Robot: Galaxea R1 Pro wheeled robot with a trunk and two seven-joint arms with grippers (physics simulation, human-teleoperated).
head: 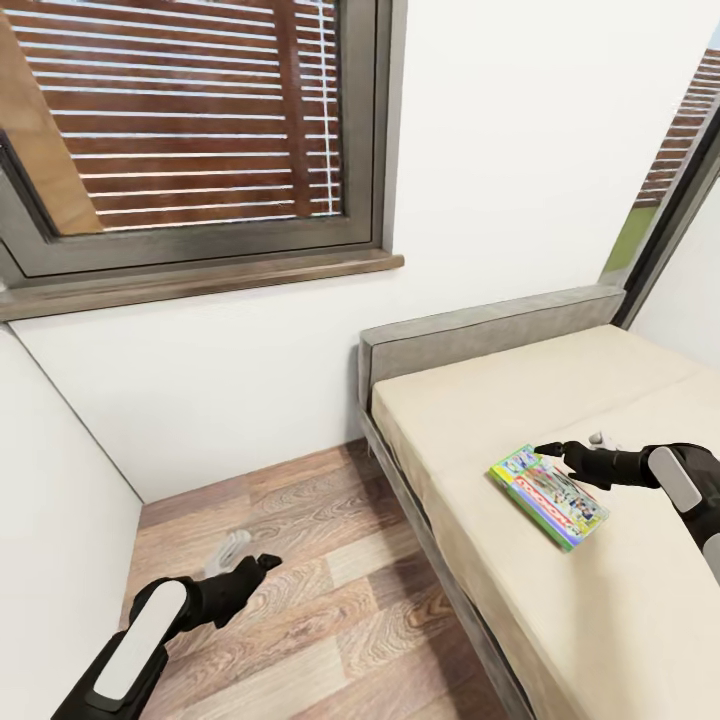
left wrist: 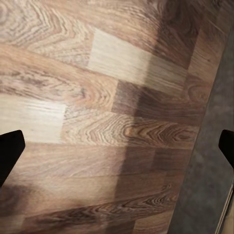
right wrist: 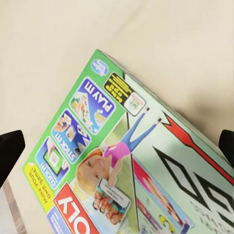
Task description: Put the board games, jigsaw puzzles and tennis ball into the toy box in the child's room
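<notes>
Head view: board game (head: 550,496) lies flat, diagonal on bed (head: 560,600); right pincer (head: 548,452) released

Both arms are showing matte black casings with long, rounded light-grey panels set along the forearm. Left tool (head: 262,563): black, tapering into slim dark fingers. Right tool (head: 548,450): same black build, a small pale grey knob sitting atop the wrist. Wrist views are showing black fingertips (right wrist: 10,151) as blunt wedges at opposite frame edges.

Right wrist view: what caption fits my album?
Open right gripper hovering over the Monopoly board game on the beige bed.
</notes>
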